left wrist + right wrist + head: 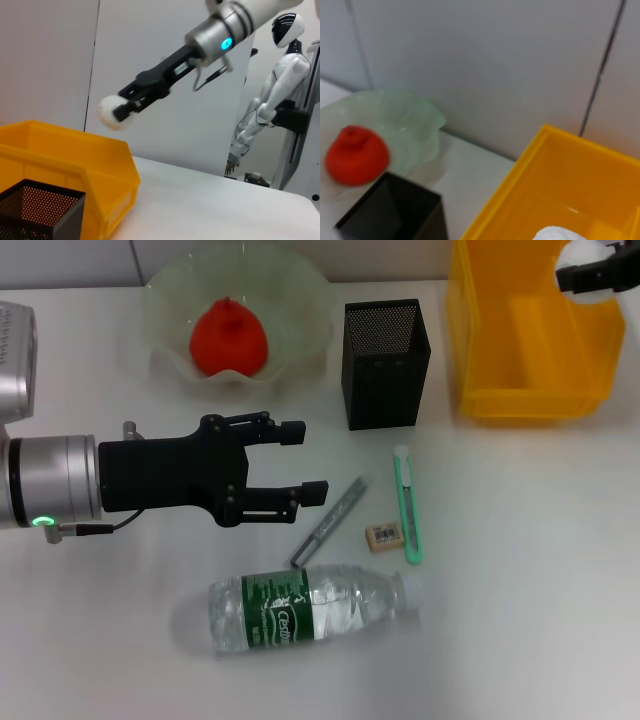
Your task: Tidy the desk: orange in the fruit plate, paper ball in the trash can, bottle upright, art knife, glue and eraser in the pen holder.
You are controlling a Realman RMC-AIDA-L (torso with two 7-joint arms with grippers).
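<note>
Left tool [302, 461]: fingers spread and empty, hanging over the counter [520, 570] left of the pen holder [386, 365] and pointing toward it.
Fruit plate [300, 300]: left of the pen holder at the back of the counter; the orange [229, 337] already lies in it.
Bottle [310, 608]: on its side, well in front of the pen holder, long axis running left to right, cap end to the right; it lies just below the left tool, so the left arm is judged the nearer one for standing it up.
Glue [330, 523]: grey stick, slanted, in front of the pen holder, between the left tool's fingertips and the bottle.
Eraser [384, 536]: small tan block in front of the pen holder, just beside the art knife.
Art knife [408, 504]: green, in front of the pen holder, long axis running front to back.
Pen holder: black mesh, upright, apparently empty.
Trash can [480, 360]: yellow bin just right of the pen holder.
Right tool [125, 107]: above the trash can, to the right of the pen holder, pinching the paper ball [111, 112].
Step in hand: judged to be the release of the paper ball into the trash can; bottle, glue, eraser and art knife not yet dealt with.
</note>
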